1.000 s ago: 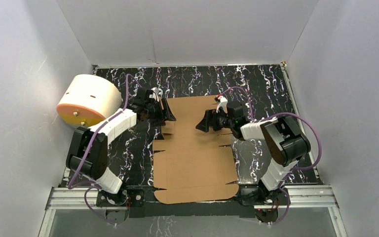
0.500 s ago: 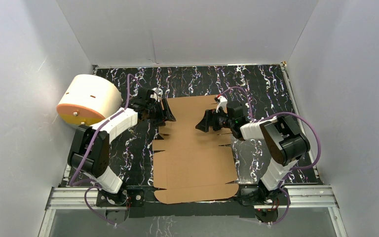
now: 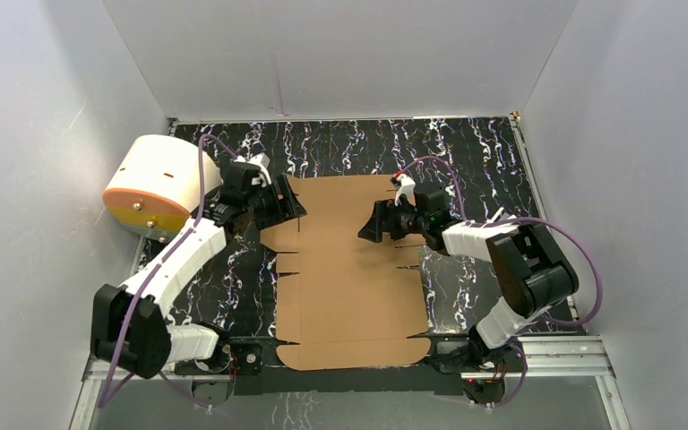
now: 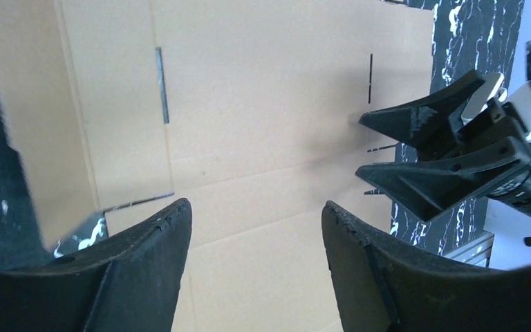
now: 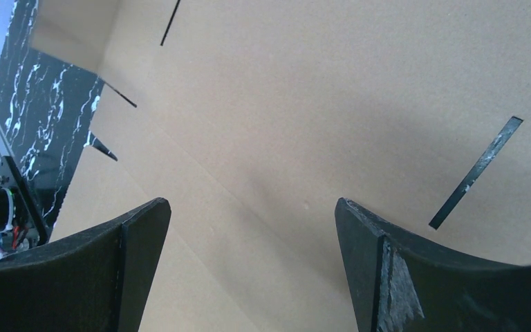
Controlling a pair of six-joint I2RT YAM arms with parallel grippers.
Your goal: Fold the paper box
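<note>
paper box [image 3: 349, 278] lies flat, unfolded, mid worktop [image 3: 475, 157] between my arms, my left end effector [image 3: 288, 208] part-open, empty at its far-left flap, right end effector [image 3: 369, 227] wide, empty over far-right side, probably to brace a fold

The right gripper [image 5: 249, 207] holds its two black fingers [image 5: 76, 277] wide apart with nothing between them, over the flat brown paper box [image 5: 318, 104], which has a thin dark slit [image 5: 476, 173] by the right finger, and the black speckled table [image 5: 48, 104] shows past the box's left edge.
</note>
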